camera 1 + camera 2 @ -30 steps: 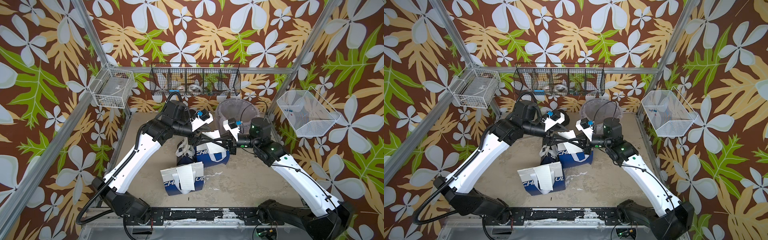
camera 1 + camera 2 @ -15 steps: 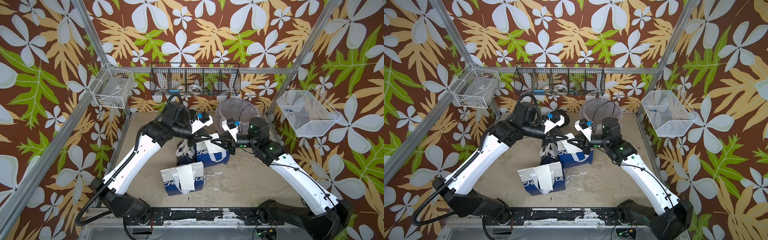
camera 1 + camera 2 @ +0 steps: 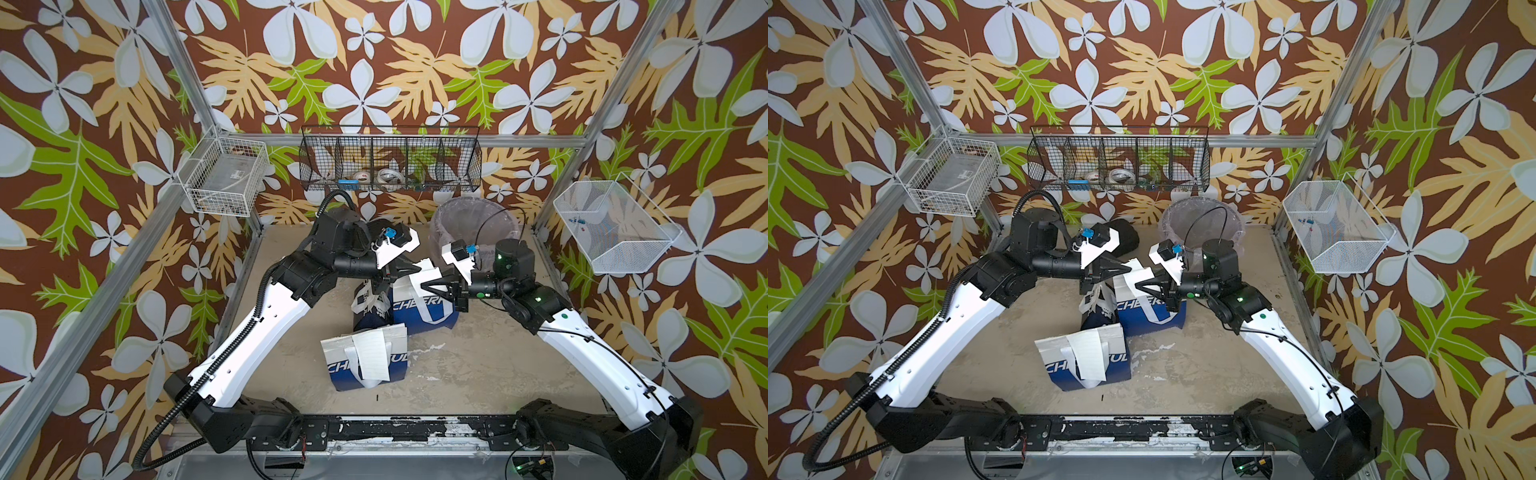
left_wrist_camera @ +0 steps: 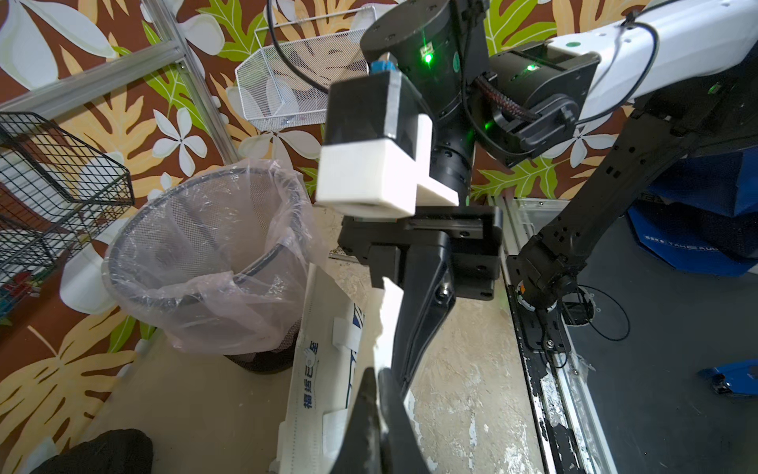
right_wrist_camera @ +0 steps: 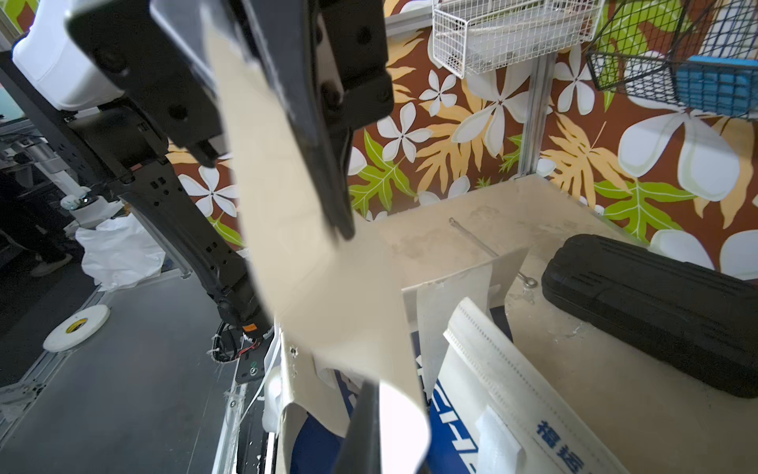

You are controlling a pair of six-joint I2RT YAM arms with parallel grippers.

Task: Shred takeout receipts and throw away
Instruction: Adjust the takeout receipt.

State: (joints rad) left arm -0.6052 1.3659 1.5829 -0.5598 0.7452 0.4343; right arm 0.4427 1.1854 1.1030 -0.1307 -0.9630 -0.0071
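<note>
While pinched from both sides above the bags: held receipt [image 3: 432,272], white slip, off the table, bowed between two sets of black fingers [image 3: 405,267]. Closed tight on one edge, left gripper [image 3: 415,269]; pressed together on the opposite edge, right gripper [image 3: 424,286]; tips close together in both top views. Directly beneath: rear bag [image 3: 424,311], blue and white, strap handles loose; just beside it, smaller dark bag [image 3: 371,322]. Nearer the robot base: front bag [image 3: 395,368], blue and white, with second receipt [image 3: 372,353] draped over its lettered face, free of either gripper. Behind the right wrist, by the back wall: waste bin [image 3: 469,224], black mesh, clear liner, mouth open, right arm's wrist between bin and held receipt. Left of the bin, on the table: black case [image 3: 1125,239]. On the walls: black wire basket [image 3: 390,162] at the back, white wire basket [image 3: 224,183] on the left, white mesh basket [image 3: 611,226] on the right.
</note>
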